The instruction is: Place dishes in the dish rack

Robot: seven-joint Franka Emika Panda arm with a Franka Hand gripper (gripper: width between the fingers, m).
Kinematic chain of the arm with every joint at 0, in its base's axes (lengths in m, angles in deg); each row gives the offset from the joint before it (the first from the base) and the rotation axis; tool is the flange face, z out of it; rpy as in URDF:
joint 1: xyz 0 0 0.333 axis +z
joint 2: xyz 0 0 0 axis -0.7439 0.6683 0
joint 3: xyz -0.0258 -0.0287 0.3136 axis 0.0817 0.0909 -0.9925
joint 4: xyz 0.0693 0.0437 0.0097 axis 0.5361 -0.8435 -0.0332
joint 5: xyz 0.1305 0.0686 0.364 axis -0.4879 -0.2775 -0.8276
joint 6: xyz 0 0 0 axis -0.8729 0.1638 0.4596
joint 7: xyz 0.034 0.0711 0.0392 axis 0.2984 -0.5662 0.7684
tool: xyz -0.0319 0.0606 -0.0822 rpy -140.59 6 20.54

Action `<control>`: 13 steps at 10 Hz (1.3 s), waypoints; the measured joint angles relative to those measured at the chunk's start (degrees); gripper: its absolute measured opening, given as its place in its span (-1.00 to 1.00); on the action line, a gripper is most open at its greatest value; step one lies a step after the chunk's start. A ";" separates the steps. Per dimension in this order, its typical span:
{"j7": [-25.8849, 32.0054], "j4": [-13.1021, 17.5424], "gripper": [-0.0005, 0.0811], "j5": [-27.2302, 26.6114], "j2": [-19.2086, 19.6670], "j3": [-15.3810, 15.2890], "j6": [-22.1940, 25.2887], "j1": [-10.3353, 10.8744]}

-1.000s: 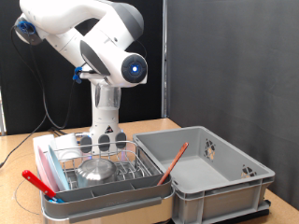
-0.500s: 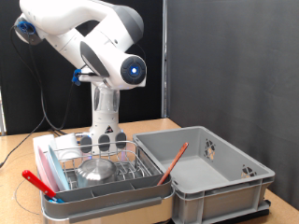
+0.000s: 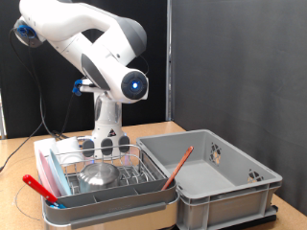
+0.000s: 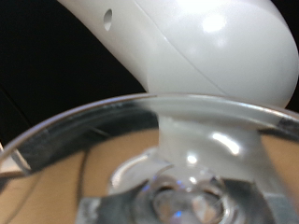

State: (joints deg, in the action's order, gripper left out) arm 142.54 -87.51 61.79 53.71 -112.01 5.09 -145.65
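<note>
In the wrist view a clear glass piece (image 4: 140, 140) fills the picture, its rim arcing across and its base sitting between two grey fingers (image 4: 93, 210) at the picture's edge. My gripper (image 4: 177, 207) is shut on it, up in the air facing the arm's own white links. In the exterior view the hand is hidden behind the folded arm. The dish rack (image 3: 144, 188) stands at the exterior view's bottom left. It holds a steel bowl (image 3: 98, 174) upside down and a light-blue plate (image 3: 55, 172) on edge.
A large grey bin (image 3: 230, 187) sits right of the rack, which has an orange-brown stick (image 3: 177, 168) leaning in it. A red utensil (image 3: 38, 187) lies at the rack's left end. The arm's base (image 3: 106, 134) rises just behind the rack.
The arm has barely moved: the joint with the blue light dropped slightly. Rack, bowl and bin have not moved.
</note>
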 joint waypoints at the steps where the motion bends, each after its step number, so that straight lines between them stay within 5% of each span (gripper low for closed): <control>1: 0.00 -0.05 -0.73 0.54 0.00 0.80 -0.49 0.39; 13: 0.00 -4.35 -0.73 6.76 0.01 10.45 -7.56 5.36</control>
State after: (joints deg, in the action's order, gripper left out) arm 142.54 -91.86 68.55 53.72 -101.56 -2.48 -140.29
